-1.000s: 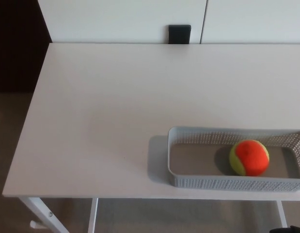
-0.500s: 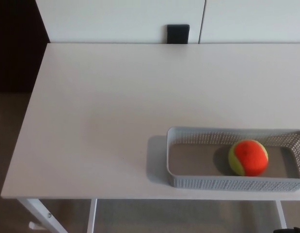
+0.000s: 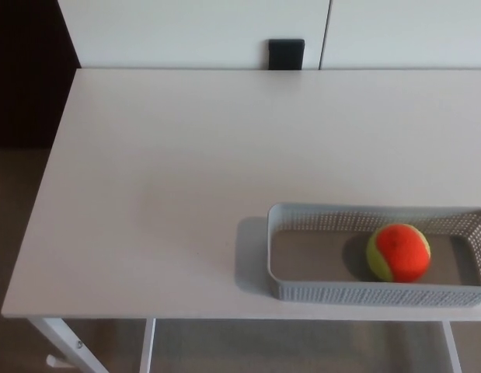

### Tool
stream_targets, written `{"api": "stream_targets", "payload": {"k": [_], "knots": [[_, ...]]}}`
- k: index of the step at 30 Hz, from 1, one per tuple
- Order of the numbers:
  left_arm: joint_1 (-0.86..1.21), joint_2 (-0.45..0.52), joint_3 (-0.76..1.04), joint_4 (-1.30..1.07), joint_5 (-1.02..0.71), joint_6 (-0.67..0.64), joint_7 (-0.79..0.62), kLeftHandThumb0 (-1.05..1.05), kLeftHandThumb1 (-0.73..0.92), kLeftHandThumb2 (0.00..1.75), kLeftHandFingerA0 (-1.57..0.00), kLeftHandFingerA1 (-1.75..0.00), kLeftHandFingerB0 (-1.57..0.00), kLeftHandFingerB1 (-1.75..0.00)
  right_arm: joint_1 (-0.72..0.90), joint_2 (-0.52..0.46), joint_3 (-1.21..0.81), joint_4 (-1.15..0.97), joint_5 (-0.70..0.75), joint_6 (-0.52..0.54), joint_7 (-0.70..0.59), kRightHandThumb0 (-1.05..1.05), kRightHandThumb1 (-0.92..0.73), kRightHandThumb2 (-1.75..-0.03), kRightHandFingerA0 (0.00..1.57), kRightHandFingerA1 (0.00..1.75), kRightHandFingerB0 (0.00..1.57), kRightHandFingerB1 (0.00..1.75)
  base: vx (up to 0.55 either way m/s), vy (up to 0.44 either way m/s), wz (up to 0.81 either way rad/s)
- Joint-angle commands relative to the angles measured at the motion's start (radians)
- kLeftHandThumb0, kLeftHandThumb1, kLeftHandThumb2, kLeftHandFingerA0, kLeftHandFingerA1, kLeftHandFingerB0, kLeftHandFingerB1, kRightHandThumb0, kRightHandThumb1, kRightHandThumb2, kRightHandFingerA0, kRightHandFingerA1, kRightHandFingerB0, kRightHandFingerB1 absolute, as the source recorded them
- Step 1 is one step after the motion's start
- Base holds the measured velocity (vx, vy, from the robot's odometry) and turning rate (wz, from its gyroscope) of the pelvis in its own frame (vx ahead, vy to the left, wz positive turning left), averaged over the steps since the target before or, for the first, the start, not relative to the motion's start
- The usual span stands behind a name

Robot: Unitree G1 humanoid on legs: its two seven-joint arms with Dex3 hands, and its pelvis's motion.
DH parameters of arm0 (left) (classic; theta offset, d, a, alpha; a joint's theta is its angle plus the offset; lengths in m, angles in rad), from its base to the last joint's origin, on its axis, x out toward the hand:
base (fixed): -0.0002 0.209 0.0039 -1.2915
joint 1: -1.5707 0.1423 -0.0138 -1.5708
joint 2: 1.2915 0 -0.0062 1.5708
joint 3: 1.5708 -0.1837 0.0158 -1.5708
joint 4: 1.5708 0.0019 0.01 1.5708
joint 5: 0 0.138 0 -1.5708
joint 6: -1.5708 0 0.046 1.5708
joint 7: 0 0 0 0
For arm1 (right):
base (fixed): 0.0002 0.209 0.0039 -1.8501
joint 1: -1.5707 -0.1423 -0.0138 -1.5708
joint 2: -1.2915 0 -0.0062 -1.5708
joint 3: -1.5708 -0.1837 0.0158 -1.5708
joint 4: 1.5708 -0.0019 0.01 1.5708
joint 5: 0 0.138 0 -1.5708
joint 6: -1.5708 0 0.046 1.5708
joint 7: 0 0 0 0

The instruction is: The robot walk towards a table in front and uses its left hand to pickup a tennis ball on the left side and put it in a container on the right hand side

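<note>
In the head view, your only one, neither robot hand shows, so you cannot tell whether the fingers are released, clenched or grasping anything. Do not count on either.

The tennis ball (image 3: 399, 252), orange with a yellow-green band, sits at about 4 o'clock in the picture. It lies inside the grey perforated basket (image 3: 302, 291), on the basket floor and toward its 3 o'clock end. The basket stands at the near edge of the white table (image 3: 186, 171), on its right side. The table's left half, from 8 to 10 o'clock, carries nothing. A small black block (image 3: 286, 54) stands at 12 o'clock, just beyond the far edge. A white table leg (image 3: 65, 342) shows at 7 o'clock.

By the look of it the drop is already made, and the task reads as finished.

If you must lift the ball again, expect it to be light, springy and ready to roll. Its felt should give good friction, and it will not break. Come down from above and take it across its widest middle, thumb opposite the two fingers, minding the basket's low walls.
</note>
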Motion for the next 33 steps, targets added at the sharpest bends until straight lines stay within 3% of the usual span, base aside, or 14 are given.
{"api": "stream_targets", "payload": {"k": [1, 12, 13, 14, 15, 16, 17, 22, 23, 24, 30, 31, 32, 33], "knots": [[-0.007, 0.025, -0.009, 0.022, 0.007, -0.083, 0.064, -0.36, 0.55, 1.09, -0.01, -0.51, 0.0, -0.49, 0.005, -0.019, -0.008, 0.001, 0.001, -0.023, -0.023, -0.3, -0.7, -0.6, 0.4, 0.52, 0.33, 0.41, 0.0, 0.0, 0.0], [-0.032, 0.018, 0.016, 0.045, -0.046, -0.096, 0.036, -0.36, 0.55, 1.08, -0.01, -0.52, 0.0, -0.5, -0.012, -0.017, -0.011, 0.004, 0.0, -0.021, -0.019, -0.29, -0.7, -0.6, 0.41, 0.52, 0.34, 0.42, 0.0, 0.0, 0.0], [-0.033, 0.017, 0.022, 0.052, -0.053, -0.097, 0.031, -0.6, 0.73, 0.62, -0.08, -0.35, -0.1, -0.3, -0.011, -0.016, -0.009, 0.004, -0.002, -0.017, -0.022, -0.28, -0.69, -0.6, 0.43, 0.53, 0.34, 0.42, 0.0, 0.0, 0.0], [-0.034, 0.017, 0.024, 0.056, -0.057, -0.099, 0.028, -0.6, 0.73, 0.62, -0.08, -0.35, -0.1, -0.3, -0.011, -0.015, -0.008, 0.005, -0.004, -0.015, -0.023, -0.28, -0.69, -0.6, 0.43, 0.53, 0.34, 0.42, 0.0, 0.0, 0.0], [-0.036, 0.019, 0.023, 0.065, -0.053, -0.107, 0.032, -0.57, 0.47, 0.9, 0.0, -0.48, -0.03, -0.43, -0.01, -0.016, -0.006, 0.004, -0.006, -0.014, -0.024, -0.28, -0.7, -0.6, 0.43, 0.52, 0.33, 0.41, 0.0, 0.0, 0.0], [-0.037, 0.019, 0.022, 0.071, -0.051, -0.112, 0.034, -0.57, 0.47, 0.9, 0.0, -0.48, -0.03, -0.43, -0.009, -0.016, -0.005, 0.004, -0.007, -0.014, -0.024, -0.28, -0.7, -0.6, 0.43, 0.52, 0.33, 0.41, 0.0, 0.0, 0.0], [-0.038, 0.026, 0.015, 0.069, -0.043, -0.119, 0.028, -0.58, 0.69, 0.63, -0.07, -0.38, -0.08, -0.29, -0.017, -0.017, -0.006, 0.007, -0.007, -0.009, -0.024, -0.29, -0.7, -0.6, 0.42, 0.52, 0.33, 0.41, 0.0, 0.0, 0.0], [-0.029, 0.018, 0.021, 0.08, -0.055, -0.134, 0.028, -0.54, 0.64, 0.59, -0.07, -0.42, -0.08, -0.32, -0.007, -0.021, 0.0, 0.01, -0.015, -0.022, -0.029, -0.28, -0.7, -0.6, 0.43, 0.53, 0.33, 0.42, 0.0, 0.0, 0.0], [-0.035, 0.017, 0.023, 0.084, -0.06, -0.138, 0.021, -0.58, 0.57, 0.74, -0.05, -0.41, -0.05, -0.36, -0.014, -0.022, -0.001, 0.01, -0.014, -0.018, -0.028, -0.28, -0.7, -0.6, 0.44, 0.53, 0.34, 0.41, 0.0, 0.0, 0.0], [-0.043, 0.016, 0.025, 0.091, -0.066, -0.144, 0.012, -0.58, 0.57, 0.74, -0.05, -0.41, -0.05, -0.36, -0.023, -0.024, -0.001, 0.01, -0.013, -0.013, -0.027, -0.28, -0.7, -0.6, 0.44, 0.53, 0.34, 0.41, 0.0, 0.0, 0.0], [-0.045, 0.019, 0.015, 0.095, -0.058, -0.141, 0.022, -0.51, 0.62, 0.59, -0.07, -0.38, -0.08, -0.29, -0.016, -0.021, -0.035, -0.003, 0.024, -0.016, -0.032, -0.29, -0.69, -0.6, 0.39, 0.51, 0.32, 0.41, 0.0, 0.0, 0.0], [-0.046, 0.021, 0.01, 0.094, -0.051, -0.142, 0.031, -0.52, 0.61, 0.58, -0.06, -0.42, -0.09, -0.3, -0.016, -0.021, -0.052, -0.006, 0.04, -0.012, -0.021, -0.27, -0.5, -0.92, 0.31, 0.59, 0.21, 0.52, 0.0, 0.0, 0.0], [-0.037, 0.023, 0.008, 0.094, -0.049, -0.146, 0.034, -0.51, 0.62, 0.58, -0.08, -0.43, -0.08, -0.3, -0.008, -0.02, -0.057, -0.007, 0.041, -0.013, -0.016, -0.29, -0.7, -0.6, 0.39, 0.51, 0.32, 0.41, 0.0, 0.0, 0.0], [-0.037, 0.023, 0.008, 0.094, -0.049, -0.146, 0.034, -0.51, 0.62, 0.58, -0.08, -0.43, -0.08, -0.3, -0.008, -0.02, -0.057, -0.007, 0.041, -0.013, -0.016, -0.29, -0.7, -0.6, 0.39, 0.51, 0.32, 0.41, 0.0, 0.0, 0.0]]}}
